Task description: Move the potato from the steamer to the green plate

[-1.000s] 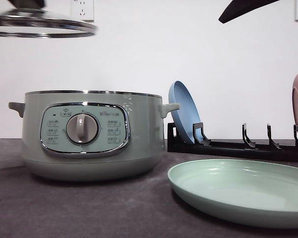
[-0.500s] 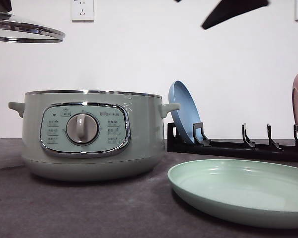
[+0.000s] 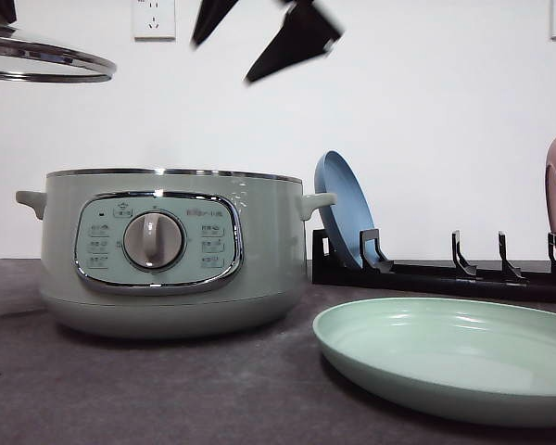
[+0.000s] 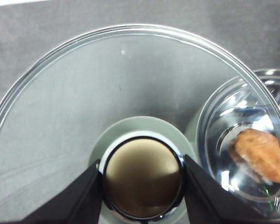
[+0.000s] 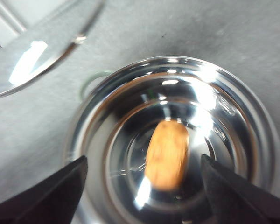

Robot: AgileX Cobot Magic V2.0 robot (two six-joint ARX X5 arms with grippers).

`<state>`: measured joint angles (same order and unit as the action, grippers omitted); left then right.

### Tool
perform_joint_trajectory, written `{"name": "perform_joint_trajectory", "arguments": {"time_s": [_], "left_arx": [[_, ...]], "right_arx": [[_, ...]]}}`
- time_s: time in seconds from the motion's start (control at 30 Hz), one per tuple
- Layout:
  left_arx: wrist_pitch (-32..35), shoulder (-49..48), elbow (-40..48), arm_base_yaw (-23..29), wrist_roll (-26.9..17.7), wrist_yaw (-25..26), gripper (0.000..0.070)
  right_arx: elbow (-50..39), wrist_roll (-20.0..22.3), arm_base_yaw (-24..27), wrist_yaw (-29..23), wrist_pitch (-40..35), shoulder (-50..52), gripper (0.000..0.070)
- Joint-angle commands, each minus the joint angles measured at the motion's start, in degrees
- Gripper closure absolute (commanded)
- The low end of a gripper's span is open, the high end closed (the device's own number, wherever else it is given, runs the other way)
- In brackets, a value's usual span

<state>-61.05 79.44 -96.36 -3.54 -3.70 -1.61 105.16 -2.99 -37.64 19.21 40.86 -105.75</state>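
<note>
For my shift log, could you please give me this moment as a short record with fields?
lid: glass lid held up off the pot by the left gripper, shut on its knob
steamer: steamer open on the table
potato: potato lying in the steamer's metal bowl
right gripper: right gripper open, above the potato
green plate: green plate holds nothing, right of the steamer
rack: blue plate upright in it

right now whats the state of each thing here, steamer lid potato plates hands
steamer: open, upright on the table
glass lid: off, held up left of the steamer
left hand: shut on the lid knob
right hand: open, above the steamer, holding nothing
potato: lying inside the steamer
green plate: flat on the table, bare
blue plate: on edge in the rack
</note>
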Motion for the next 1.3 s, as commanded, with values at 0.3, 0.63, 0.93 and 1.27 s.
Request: {"name": "perform_joint_trajectory", "arguments": {"time_s": [0.3,0.63,0.93,1.27], "left_arx": [[2.11,-0.57,-1.73,0.28,0.23,-0.15,0.0698],[2.08,-0.57,-1.73,0.26,0.31,-0.15,0.0698],[1.94,-0.57,-1.73,0.25,0.31,-0.15,0.0698],[1.92,-0.57,-1.73,0.25,0.31,-0.13,0.0698]], "right_arx": [[7.67,2.66,-3.39,-5.33,-1.53,-14.79,0.0208],[7.67,3.48,-4.36,-8.98,-1.79,-20.01,0.0208],[7.67,3.46,-4.59,-9.25,-1.62,-22.18,0.0208],[7.67,3.41,-4.59,-9.15,-1.11,-22.83,0.0442]]}}
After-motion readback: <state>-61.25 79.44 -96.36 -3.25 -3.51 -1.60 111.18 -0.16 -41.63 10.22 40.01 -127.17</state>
